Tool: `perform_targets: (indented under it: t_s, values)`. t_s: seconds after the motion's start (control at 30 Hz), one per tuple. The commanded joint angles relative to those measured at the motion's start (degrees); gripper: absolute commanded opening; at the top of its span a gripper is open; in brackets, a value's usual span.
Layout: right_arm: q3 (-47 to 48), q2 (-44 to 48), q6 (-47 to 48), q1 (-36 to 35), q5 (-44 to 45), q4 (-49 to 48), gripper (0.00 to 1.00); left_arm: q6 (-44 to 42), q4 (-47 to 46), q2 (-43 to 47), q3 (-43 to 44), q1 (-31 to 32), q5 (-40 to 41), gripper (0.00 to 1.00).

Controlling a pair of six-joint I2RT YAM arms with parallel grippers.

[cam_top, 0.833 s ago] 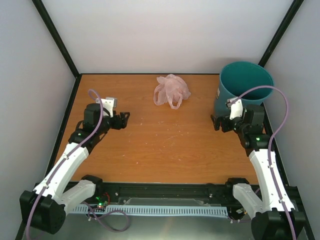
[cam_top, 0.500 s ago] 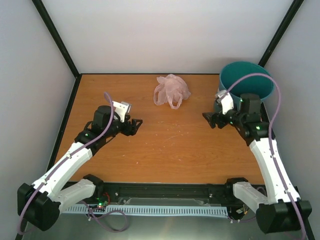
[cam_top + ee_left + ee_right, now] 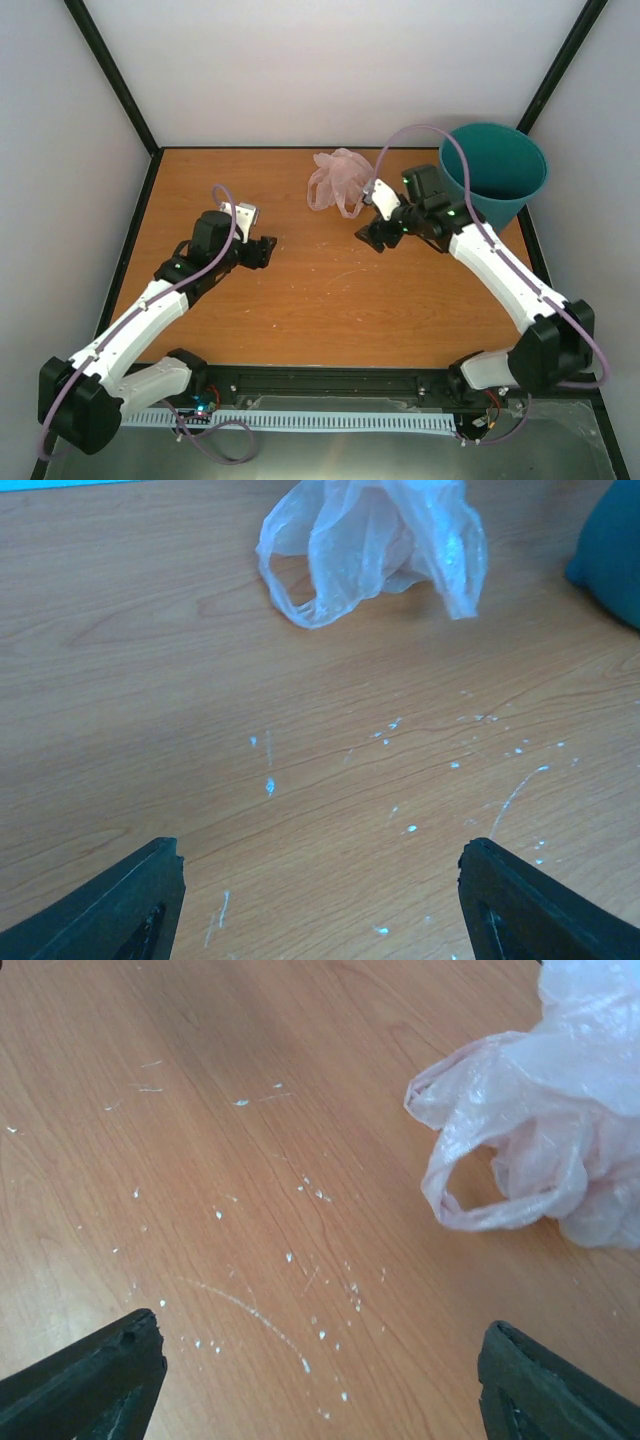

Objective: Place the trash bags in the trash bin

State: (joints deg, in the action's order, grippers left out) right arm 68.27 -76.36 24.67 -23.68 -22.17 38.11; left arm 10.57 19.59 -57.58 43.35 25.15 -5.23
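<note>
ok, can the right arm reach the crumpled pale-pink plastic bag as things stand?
Probably yes. The right gripper is open and sits just short of the pale-pink plastic bag. Only bare wooden table lies between them, and nothing blocks the way.

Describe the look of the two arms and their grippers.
Both match. The left arm and right arm have white link shells with black joints and bases, and a lilac cable loops along each. The left gripper and right gripper are black, each with a white block behind it. Their fingers are plain black wedges.
</note>
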Motion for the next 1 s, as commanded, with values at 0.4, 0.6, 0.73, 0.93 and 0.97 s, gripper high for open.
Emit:
perform_targets:
  t_s: [0.4,0.6,0.73,0.93,0.97]
  values:
    - [13.3,-21.1,-6.2,-3.9,10.2,-5.8,0.74,-1.0,1.7,-0.5,2.5,0.3,2.3,0.79]
    - [19.9,-32.2,-8.0,-4.0,11.9,-7.1,0.71,-1.0,1.6,0.6,2.2,0.3,3.8,0.8]
    - [23.3,-38.8,-9.4,-4.0,13.4,-9.0,0.71,-0.9,1.5,0.4,2.2,0.3,3.7,0.8]
    - [26.8,-45.0,-10.4,-3.9,17.1,-12.1,0.53,-0.8,1.5,0.1,2.1,0.4,3.8,0.8]
    - [26.8,-45.1,-10.5,-3.9,17.2,-12.2,0.43,-0.8,1.6,0.0,2.1,0.3,3.9,0.8]
